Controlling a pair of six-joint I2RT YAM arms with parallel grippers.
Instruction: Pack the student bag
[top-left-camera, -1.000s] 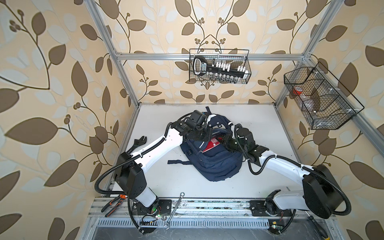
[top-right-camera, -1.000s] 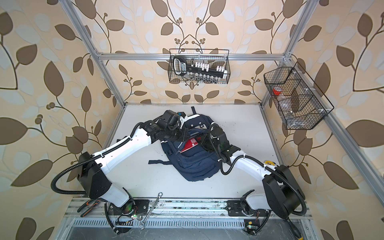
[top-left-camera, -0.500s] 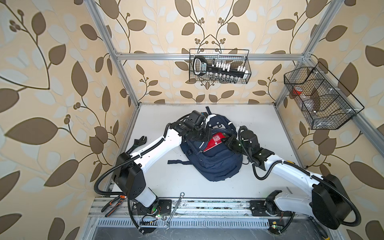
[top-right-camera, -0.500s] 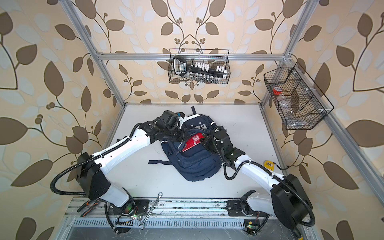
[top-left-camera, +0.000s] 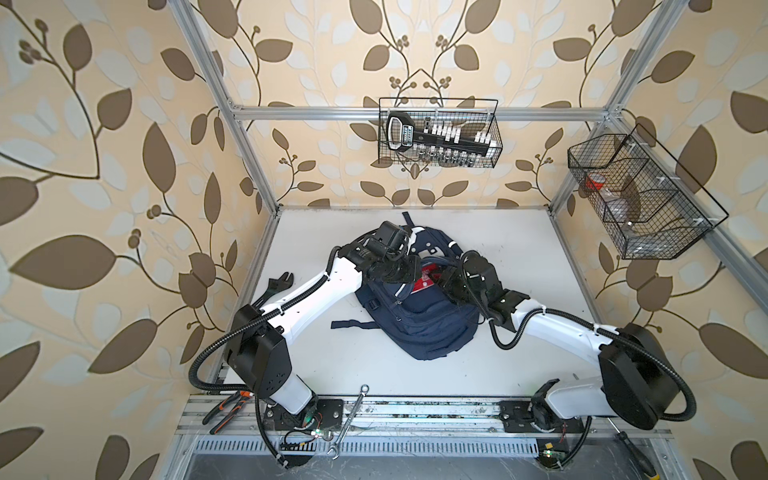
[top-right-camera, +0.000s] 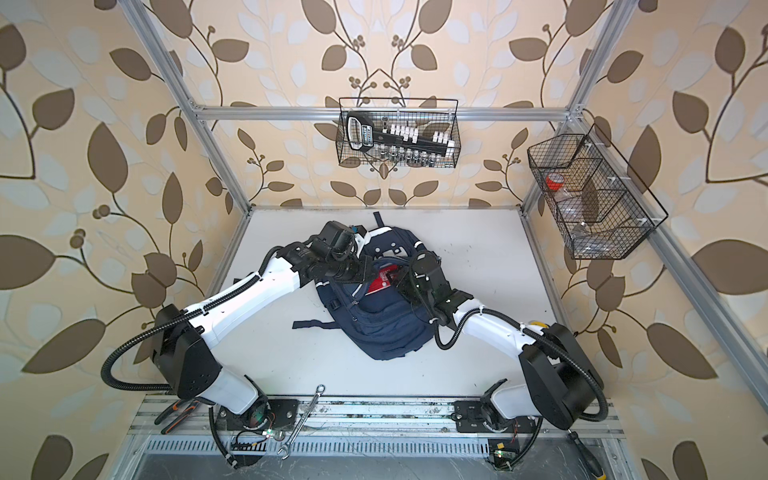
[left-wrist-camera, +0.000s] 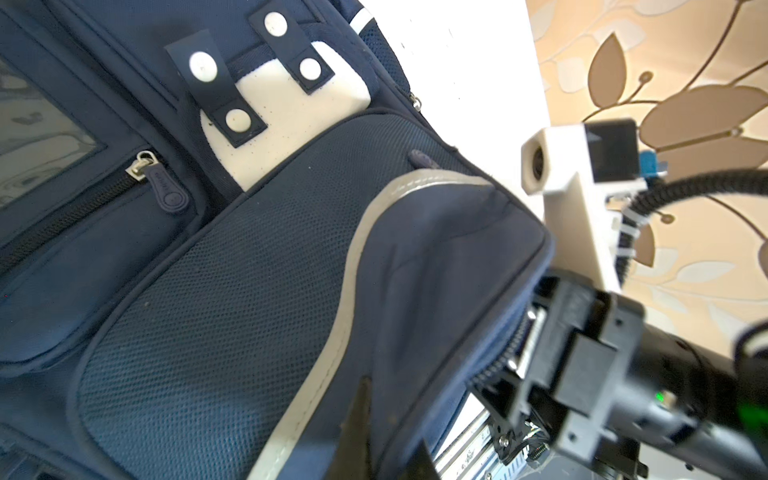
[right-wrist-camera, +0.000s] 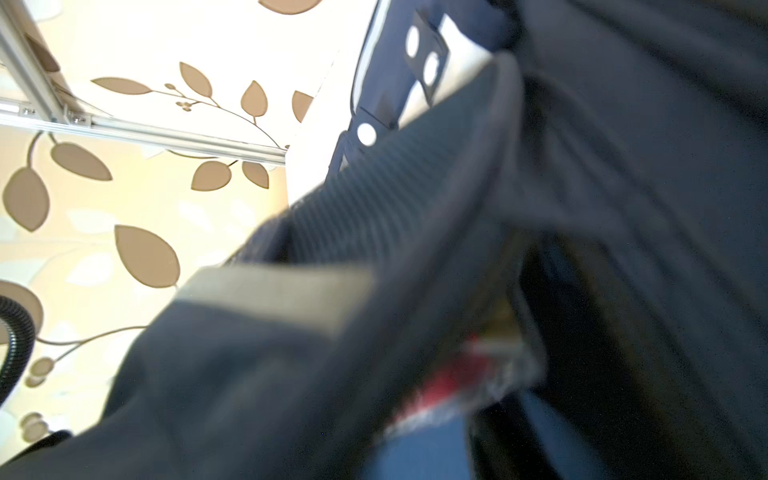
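Observation:
The navy student bag (top-left-camera: 419, 320) (top-right-camera: 386, 328) lies on the white table (top-left-camera: 519, 249) with its main opening towards the back. A red book (top-left-camera: 426, 279) (top-right-camera: 379, 281) pokes out of that opening. My left gripper (top-left-camera: 411, 272) (left-wrist-camera: 390, 432) is at the opening's left rim. In the left wrist view the bag's piped edge (left-wrist-camera: 490, 332) runs between its fingers (left-wrist-camera: 361, 415), and I cannot tell whether they press it. My right gripper (top-left-camera: 445, 280) (top-right-camera: 401, 277) reaches into the opening beside the book. Its tips are hidden, and the right wrist view shows blurred fabric, some red and the wall.
A wire basket (top-left-camera: 438, 137) with a socket set hangs on the back wall, and another basket (top-left-camera: 636, 195) hangs on the right wall. An adjustable wrench (top-left-camera: 276, 286) lies at the table's left edge. Pliers (top-left-camera: 226, 409), a spanner (top-left-camera: 349, 419) and a screwdriver (top-left-camera: 631, 453) lie on the front rail.
The red book shows about as much in the opening as a second ago. The right arm swung its elbow out to the right and came back. The left arm has hardly moved.

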